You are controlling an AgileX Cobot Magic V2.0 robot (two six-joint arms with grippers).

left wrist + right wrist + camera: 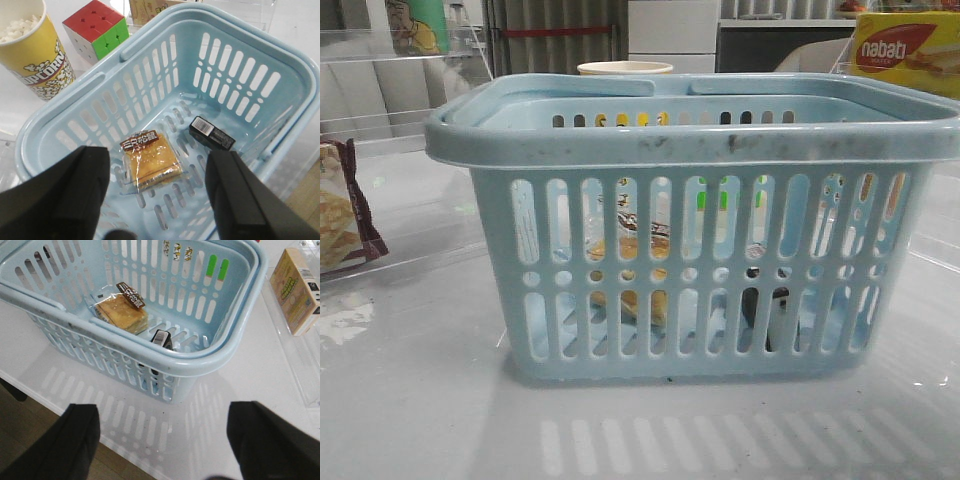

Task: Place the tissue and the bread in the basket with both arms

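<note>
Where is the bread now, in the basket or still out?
In. The bread lies flat on the floor of the basket, apart from the tissue.

Scuffed light-blue plastic basket (pixel 690 150) on a glossy white table (pixel 410 400), bread (pixel 150 162) in clear shiny wrapper, matt black fingers (pixel 60 195)

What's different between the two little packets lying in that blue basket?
The bread is golden-brown in a clear wrapper with a dark label; the tissue is a black pack with a barcode. The bread is the larger and squarish, the tissue smaller and narrower. Both lie flat and apart on the floor of the basket, and neither open gripper, left or right, holds anything.
</note>
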